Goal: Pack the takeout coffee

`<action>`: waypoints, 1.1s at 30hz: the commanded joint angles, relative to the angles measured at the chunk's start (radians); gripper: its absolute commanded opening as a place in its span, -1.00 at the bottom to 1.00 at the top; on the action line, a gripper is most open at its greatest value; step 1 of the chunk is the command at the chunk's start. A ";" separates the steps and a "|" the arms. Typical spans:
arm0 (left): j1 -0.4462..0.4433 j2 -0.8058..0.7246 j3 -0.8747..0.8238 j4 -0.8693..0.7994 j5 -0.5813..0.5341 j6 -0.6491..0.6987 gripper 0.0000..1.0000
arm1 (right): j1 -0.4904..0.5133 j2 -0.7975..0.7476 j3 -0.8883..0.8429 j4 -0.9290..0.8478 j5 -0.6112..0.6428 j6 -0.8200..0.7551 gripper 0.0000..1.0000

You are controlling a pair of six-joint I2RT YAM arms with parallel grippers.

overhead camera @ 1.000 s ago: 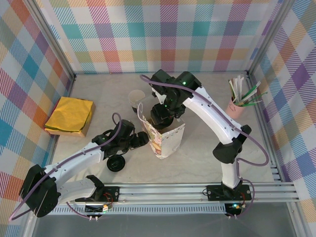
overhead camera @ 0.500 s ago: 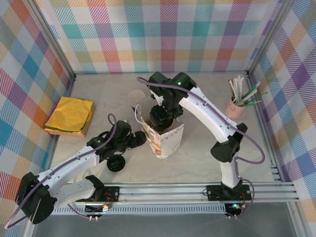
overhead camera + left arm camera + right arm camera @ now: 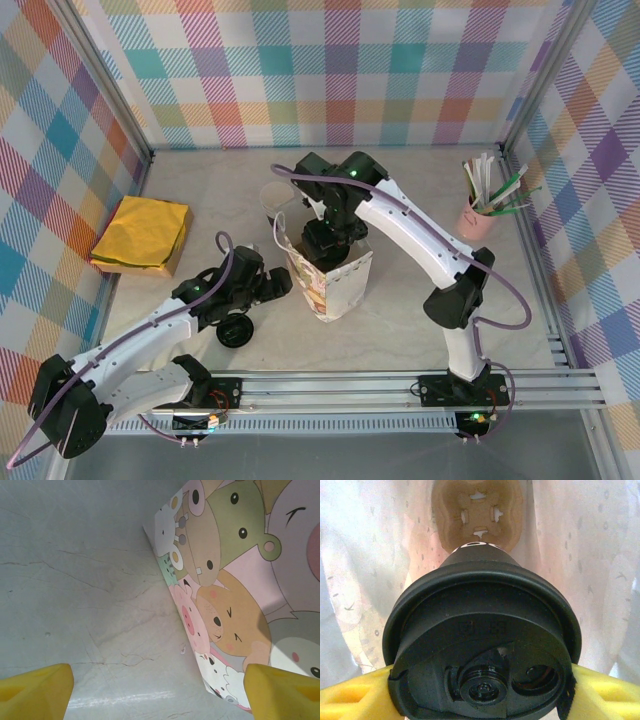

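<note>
The takeout coffee hangs inside the mouth of the cartoon-animal paper bag. I look down on its round black lid, and my right gripper is shut on that lid, a yellow fingertip at each side. A brown cup carrier lies at the bag's bottom below the cup. In the top view the right gripper is over the bag's opening. My left gripper is open just left of the bag, raised above the table. In its own view the left gripper faces the bag's printed side, holding nothing.
A loose black lid lies on the table under the left arm. An open white cup stands behind the bag. A yellow stack sits at the left, and a pink cup of straws at the back right.
The left gripper has drawn back a little to the left of the bag and opened slightly wider. The right gripper with the coffee has shifted slightly down at the bag's mouth.
</note>
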 commanded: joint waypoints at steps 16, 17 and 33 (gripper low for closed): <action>0.303 0.226 0.098 0.148 0.097 0.129 0.78 | 0.008 -0.008 -0.043 -0.177 0.005 0.015 0.39; 0.309 0.257 0.107 0.167 0.096 0.132 0.78 | 0.008 -0.010 -0.046 -0.177 0.005 0.015 0.38; 0.349 0.524 0.167 0.353 0.193 0.114 0.77 | 0.008 -0.074 -0.151 -0.177 0.004 0.019 0.39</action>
